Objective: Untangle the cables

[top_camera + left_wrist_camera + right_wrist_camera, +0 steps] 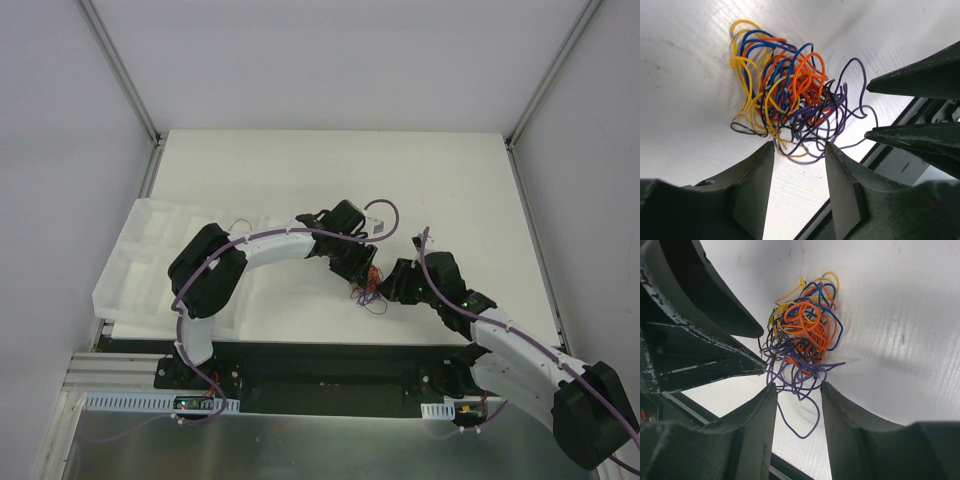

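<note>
A white table [300,170] stands inside a white-walled enclosure [60,150], with slanting aluminium posts [121,70] framing its far corners. A clear plastic organiser tray [140,250] (split by thin walls into compartments, contents too faint to make out) lies along the table's left edge. A black mounting plate [330,375] runs across the near edge, with white slotted trunking [130,402] just beside its left end and a dull metal sheet [320,450] in the foreground.
</note>
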Tool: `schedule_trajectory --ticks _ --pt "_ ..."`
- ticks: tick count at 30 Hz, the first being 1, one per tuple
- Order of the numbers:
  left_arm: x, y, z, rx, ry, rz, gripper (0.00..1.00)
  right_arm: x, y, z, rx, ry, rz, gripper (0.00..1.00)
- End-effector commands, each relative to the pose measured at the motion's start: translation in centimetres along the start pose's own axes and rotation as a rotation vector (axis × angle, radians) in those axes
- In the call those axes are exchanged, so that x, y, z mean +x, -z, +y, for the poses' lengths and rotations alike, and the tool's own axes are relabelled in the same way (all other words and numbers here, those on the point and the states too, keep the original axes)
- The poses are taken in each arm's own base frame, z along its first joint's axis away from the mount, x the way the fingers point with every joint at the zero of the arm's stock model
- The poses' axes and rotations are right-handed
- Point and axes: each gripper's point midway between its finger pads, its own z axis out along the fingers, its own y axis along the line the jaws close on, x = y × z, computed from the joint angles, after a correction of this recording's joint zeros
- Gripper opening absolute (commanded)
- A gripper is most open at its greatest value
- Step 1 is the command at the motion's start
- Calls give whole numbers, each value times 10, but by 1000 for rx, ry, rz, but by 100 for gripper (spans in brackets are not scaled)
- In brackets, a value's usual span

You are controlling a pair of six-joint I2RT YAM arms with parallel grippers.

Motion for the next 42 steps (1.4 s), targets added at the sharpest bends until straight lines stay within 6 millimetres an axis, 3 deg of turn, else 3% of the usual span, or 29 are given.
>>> schedule_trajectory --ticks 1,5,11,22,28,35,42 --pt "-9 33 -13 -22 -9 -73 47 -7 -2 9 -42 -2 -15 44" --pt "-6 42 -14 -46 37 -98 49 -9 -9 13 -53 -15 -1 45" --pt "-3 32 -12 -39 83 -67 35 -12 -19 19 -62 -27 26 46" --pt "-8 10 -20 55 16 -21 40 -9 -27 19 -79 -47 34 45" --pt "-1 7 -24 78 15 -6 31 -12 -28 18 -71 -43 12 32" --pt "-6 18 -25 47 -7 -56 34 -13 -28 18 -73 -41 9 12" --pt "-9 21 -30 68 -3 -59 26 -13 -27 18 -74 -45 5 13"
